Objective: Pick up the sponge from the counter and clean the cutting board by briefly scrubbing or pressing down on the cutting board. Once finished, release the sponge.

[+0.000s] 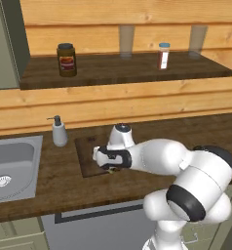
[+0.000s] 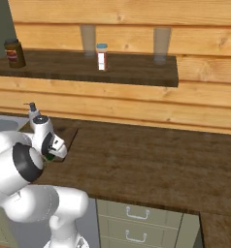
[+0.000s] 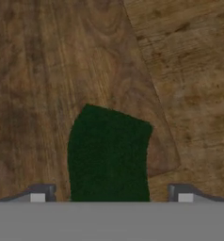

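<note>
Gripper (image 3: 111,195) is down low over the board (image 3: 62,94), jaws spread wide, a finger tip (image 3: 38,194) standing clear on each side of the sponge (image 3: 109,155). Nothing clamped — the sponge is let go, lying flat on the board near its corner, green top up, with bare wood between it and either tip. From the left base view the hand (image 1: 108,158) sits over the board's near edge (image 1: 86,156), a sliver of sponge (image 1: 113,170) peeking out beneath it. Board lies on the counter (image 1: 54,185), between the sink (image 1: 13,166) and the arm. A soap dispenser (image 1: 59,132) stands just left of the board's far left corner.
</note>
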